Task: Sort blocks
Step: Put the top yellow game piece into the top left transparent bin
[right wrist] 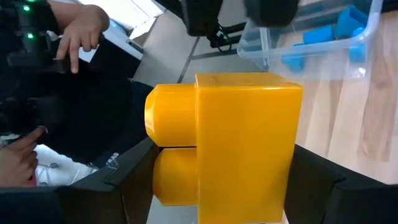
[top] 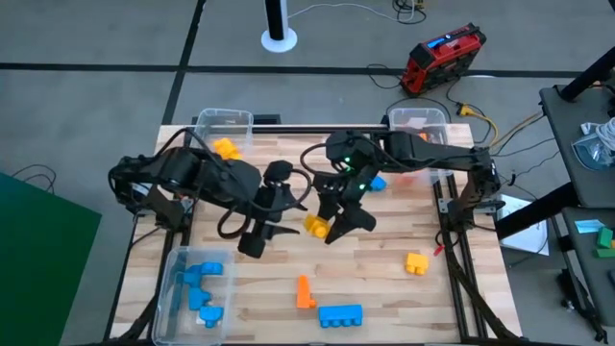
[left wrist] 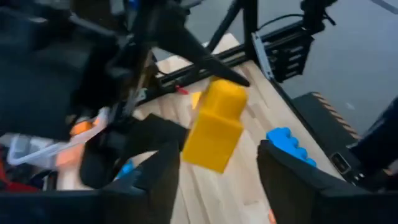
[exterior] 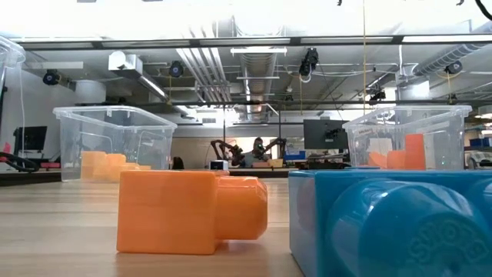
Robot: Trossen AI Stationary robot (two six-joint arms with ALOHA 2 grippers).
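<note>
A: What is seen of the surface and the room?

B: A pale wooden table (top: 384,288) is shown in the middle of the high view, set on a grey floor. Three clear bins are placed on it: one at the upper left (top: 223,122) with yellow pieces inside, one at the upper right (top: 419,119) with orange pieces, and one at the lower left (top: 197,288) with blue pieces. A red device (top: 442,56) is seen on the floor at the top right. In the low view, a workshop with ceiling pipes and lamps is seen beyond the table. In the right wrist view, a person's hand (right wrist: 84,32) is shown at the upper left.

A: And the blocks?

B: A yellow block (top: 315,225) is held at the centre of the high view by the right gripper (top: 344,219), whose fingers are closed against its sides; two round studs are shown on it in the right wrist view (right wrist: 236,146). The left gripper (top: 258,229) is seen just left of it, fingers spread and nothing held. An orange block (top: 305,292) and a blue block (top: 340,314) are lain at the lower centre, and another yellow block (top: 416,262) at the lower right. A further blue block (top: 377,182) is partly hidden by the right arm.
</note>
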